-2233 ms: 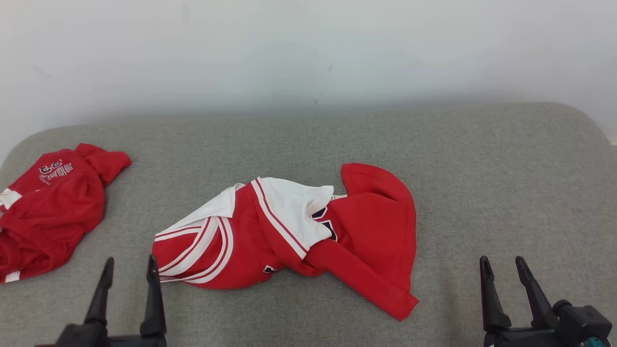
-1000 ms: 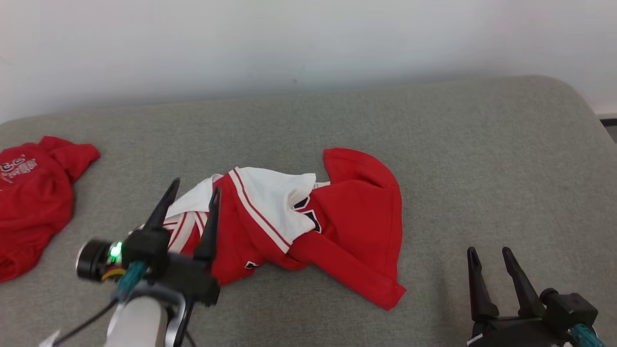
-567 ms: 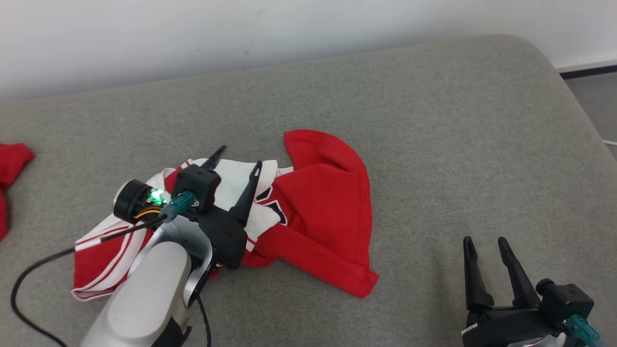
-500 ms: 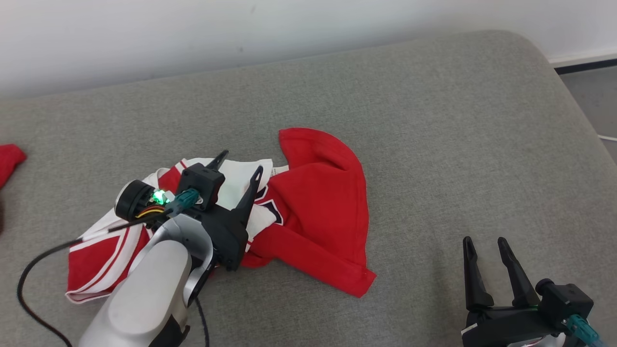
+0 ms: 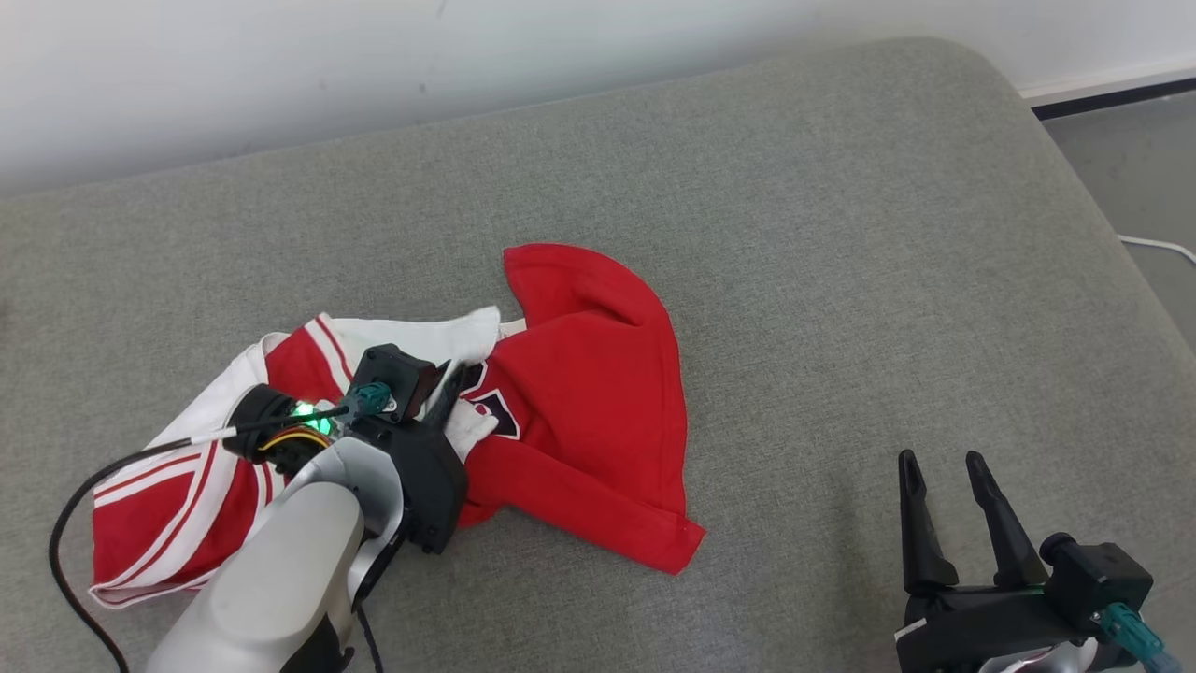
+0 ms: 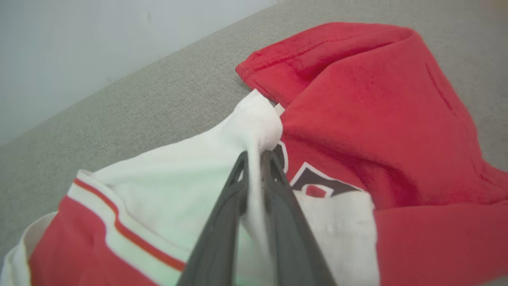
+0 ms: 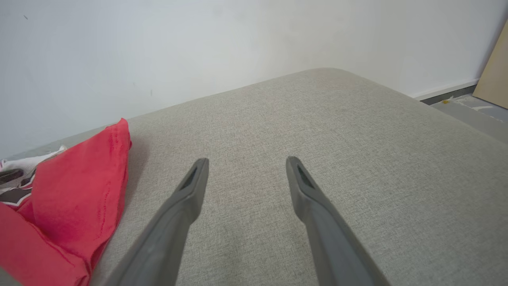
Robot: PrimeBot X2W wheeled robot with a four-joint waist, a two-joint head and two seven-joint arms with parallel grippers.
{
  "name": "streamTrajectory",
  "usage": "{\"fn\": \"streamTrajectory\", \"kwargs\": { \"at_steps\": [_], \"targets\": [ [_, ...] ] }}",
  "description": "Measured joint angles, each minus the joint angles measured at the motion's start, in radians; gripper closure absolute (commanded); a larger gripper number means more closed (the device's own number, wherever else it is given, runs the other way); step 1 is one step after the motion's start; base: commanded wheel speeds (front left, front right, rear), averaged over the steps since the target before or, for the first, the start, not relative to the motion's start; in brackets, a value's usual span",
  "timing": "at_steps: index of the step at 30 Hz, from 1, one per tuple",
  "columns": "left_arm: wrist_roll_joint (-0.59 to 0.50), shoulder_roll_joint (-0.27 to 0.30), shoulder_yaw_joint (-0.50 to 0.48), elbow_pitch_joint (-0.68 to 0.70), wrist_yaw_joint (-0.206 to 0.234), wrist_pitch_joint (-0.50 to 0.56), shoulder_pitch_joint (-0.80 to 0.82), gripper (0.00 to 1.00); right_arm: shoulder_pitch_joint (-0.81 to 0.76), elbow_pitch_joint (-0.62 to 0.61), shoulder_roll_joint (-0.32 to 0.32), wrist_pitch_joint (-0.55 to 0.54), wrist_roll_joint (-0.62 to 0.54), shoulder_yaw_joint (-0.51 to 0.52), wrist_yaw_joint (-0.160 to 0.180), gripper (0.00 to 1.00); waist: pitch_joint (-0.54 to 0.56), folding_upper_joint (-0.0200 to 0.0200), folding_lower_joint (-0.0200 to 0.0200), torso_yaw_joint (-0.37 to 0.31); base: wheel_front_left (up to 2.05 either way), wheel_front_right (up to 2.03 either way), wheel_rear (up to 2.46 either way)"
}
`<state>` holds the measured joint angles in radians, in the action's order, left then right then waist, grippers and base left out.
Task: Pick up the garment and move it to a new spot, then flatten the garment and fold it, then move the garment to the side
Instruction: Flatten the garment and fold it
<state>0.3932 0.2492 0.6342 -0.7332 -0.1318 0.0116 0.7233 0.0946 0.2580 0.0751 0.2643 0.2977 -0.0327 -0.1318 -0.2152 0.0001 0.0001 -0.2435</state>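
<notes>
A crumpled red and white garment (image 5: 579, 393) lies on the grey cushion (image 5: 794, 234), left of centre in the head view. My left gripper (image 5: 447, 379) sits over its middle, shut on a pinched fold of the white cloth. The left wrist view shows that white fold (image 6: 258, 131) squeezed between the two dark fingers (image 6: 222, 226), with the red part (image 6: 377, 115) to the right. My right gripper (image 5: 939, 467) stands open at the lower right, over bare cushion. In the right wrist view its fingers (image 7: 186, 190) are spread, and the garment's red edge (image 7: 79, 178) lies off to the left.
A pale wall (image 5: 374, 56) runs behind the cushion. The cushion's rounded right edge (image 5: 1074, 168) drops to a grey floor with a white cable (image 5: 1159, 245). A tan board (image 7: 494, 75) leans at the far right in the right wrist view.
My left gripper has closed on the white fold of the garment, bunching the cloth. The camera has swung right, so the scene has shifted left. My right gripper stays open.
</notes>
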Motion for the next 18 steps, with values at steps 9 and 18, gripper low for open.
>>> {"fn": "streamTrajectory", "kwargs": {
  "at_steps": [9, 18],
  "targets": [
    [0.022, -0.025, -0.011, 0.007, 0.02, -0.161, 0.04, 1.0, -0.023, -0.001, 0.008, 0.0, -0.003, 0.014, 0.0, 0.0, 0.027, 0.0, -0.0001, 0.038, 0.0, 0.0, 0.0],
    [0.087, 0.0, -0.122, 0.203, 0.134, -0.263, -0.161, 1.0, -0.059, 0.0, 0.016, 0.0, -0.007, 0.019, 0.0, 0.0, 0.073, 0.0, -0.0002, 0.131, 0.0, 0.0, 0.0]
  ]
}}
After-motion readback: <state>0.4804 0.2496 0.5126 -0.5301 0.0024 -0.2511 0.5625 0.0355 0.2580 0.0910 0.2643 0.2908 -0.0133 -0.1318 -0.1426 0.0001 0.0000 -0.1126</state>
